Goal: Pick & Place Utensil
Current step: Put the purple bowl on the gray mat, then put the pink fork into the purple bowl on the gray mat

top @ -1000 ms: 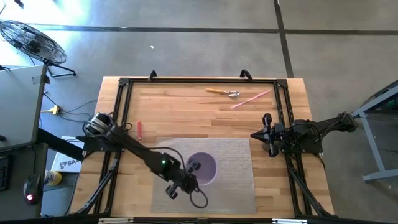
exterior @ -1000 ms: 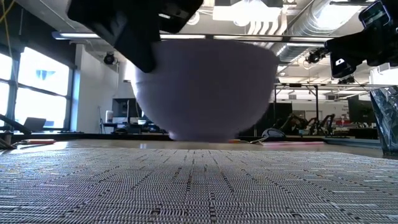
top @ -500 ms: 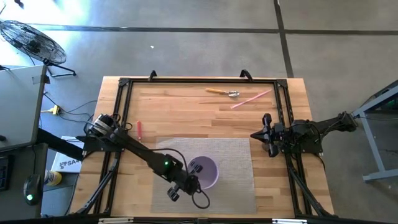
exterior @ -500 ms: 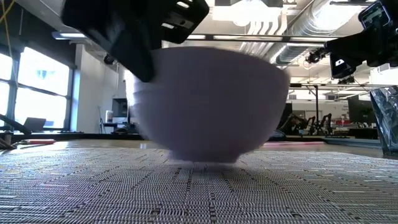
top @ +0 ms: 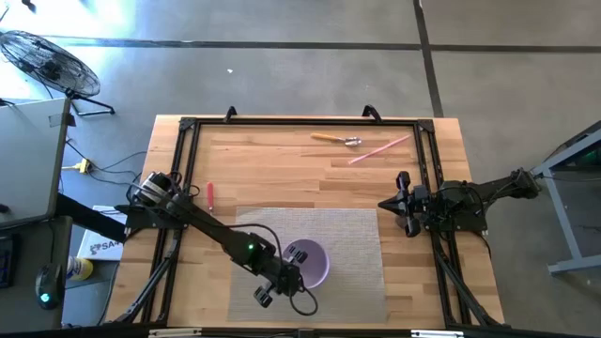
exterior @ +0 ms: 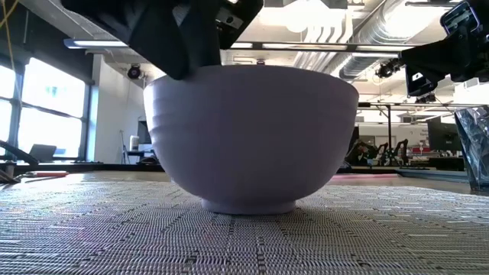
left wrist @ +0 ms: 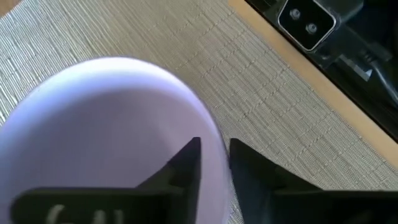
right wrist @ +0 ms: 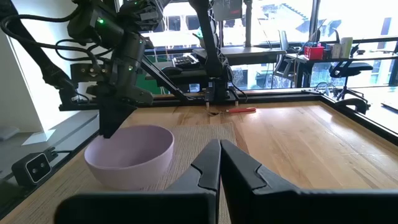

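Left gripper (top: pixel 293 266) is opening at the rim of the lavender bowl (top: pixel 308 262) – wrist view shows one finger inside the wall, one outside. Bowl sits flat on the woven placemat (top: pixel 357 244); low view shows its foot in contact with the weave.

Right gripper (top: pixel 385 204) waits just off the placemat's right edge, fingers pressed together, holding nothing.

Utensils are well apart from the bowl, along the table's far edge: a spoon (top: pixel 336 140) with a wooden-looking handle and metal bowl end, and a pink stick-like utensil (top: pixel 378 149) just to its right, lying diagonally. A small red item (top: pixel 210 195) lies off the placemat's far-left corner; can't tell what it is.

Handling guess – the spoon looks light and rigid, lying flat on bare wood, so little clearance for fingers. I'd pinch mid-handle across its narrow width; the metal end is likely slick and curved. The pink one looks thinner and likely rolls or skids when nudged.
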Tool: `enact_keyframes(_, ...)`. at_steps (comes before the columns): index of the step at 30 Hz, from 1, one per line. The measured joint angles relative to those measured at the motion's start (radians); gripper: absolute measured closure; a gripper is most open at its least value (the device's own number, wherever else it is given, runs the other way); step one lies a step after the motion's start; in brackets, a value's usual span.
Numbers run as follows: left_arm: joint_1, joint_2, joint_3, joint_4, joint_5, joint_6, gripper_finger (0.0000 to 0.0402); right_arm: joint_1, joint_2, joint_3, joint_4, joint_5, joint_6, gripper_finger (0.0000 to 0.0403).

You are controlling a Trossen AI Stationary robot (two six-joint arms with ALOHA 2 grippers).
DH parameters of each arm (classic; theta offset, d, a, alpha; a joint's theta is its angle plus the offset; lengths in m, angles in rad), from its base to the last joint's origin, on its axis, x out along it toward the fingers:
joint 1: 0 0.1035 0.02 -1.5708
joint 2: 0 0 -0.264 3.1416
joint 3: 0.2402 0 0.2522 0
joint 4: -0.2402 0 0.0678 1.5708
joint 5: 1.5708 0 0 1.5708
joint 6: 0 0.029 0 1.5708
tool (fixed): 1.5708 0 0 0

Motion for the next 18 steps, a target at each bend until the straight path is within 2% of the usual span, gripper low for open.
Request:
enact_keyframes(5,0.0,-0.004,0.048,-0.064,-0.001,-0.002,0.0249,0.0,0.0,0.0,0.0,0.0,0.0,0.0402)
enact_keyframes(10,0.0,-0.05,0.158,-0.206,-0.01,0.005,0.0227,0.0,0.0,0.0,0.0,0.0,0.0,0.0399)
enact_keyframes(13,0.011,-0.092,0.163,-0.276,-0.083,0.007,0.0226,0.0,0.0,0.0,0.0,0.0,0.0,0.0398)
enact_keyframes(18,0.079,-0.174,0.097,-0.384,-0.221,-0.121,0.0225,0.0,0.0,0.0,0.0,0.0,0.0,0.0402)
